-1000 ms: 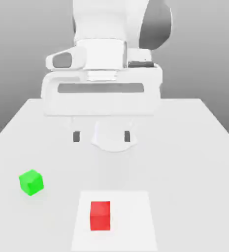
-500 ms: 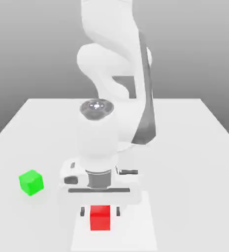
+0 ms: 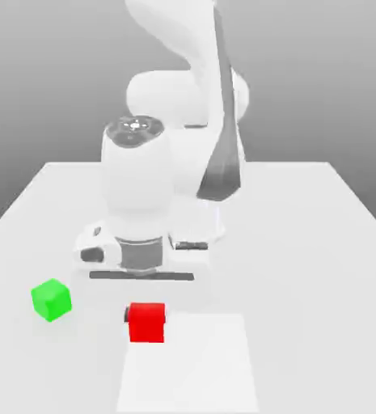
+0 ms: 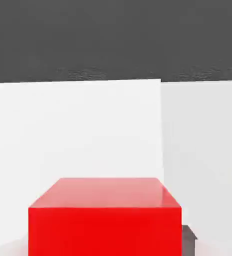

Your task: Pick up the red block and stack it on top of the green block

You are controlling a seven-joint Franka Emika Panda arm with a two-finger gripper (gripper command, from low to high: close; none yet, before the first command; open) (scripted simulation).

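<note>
The red block (image 3: 146,325) hangs a little above the table in the exterior view, just under the white hand. My gripper (image 3: 146,315) is shut on it, its fingers mostly hidden behind the block. Towards the exterior view's left, the green block (image 3: 51,299) rests on the table, apart from the red one and lower. The hand view has the red block (image 4: 105,217) close up, with a dark finger (image 4: 188,239) at its side.
A lighter square patch (image 3: 199,368) marks the white table (image 3: 320,242) near its front edge; the red block overhangs that patch's left corner. The arm's base and links (image 3: 199,121) rise behind the hand.
The hand came down over the red block on the patch, closed on it, then rose and shifted towards the exterior view's left with the block. The green block has stayed put.
</note>
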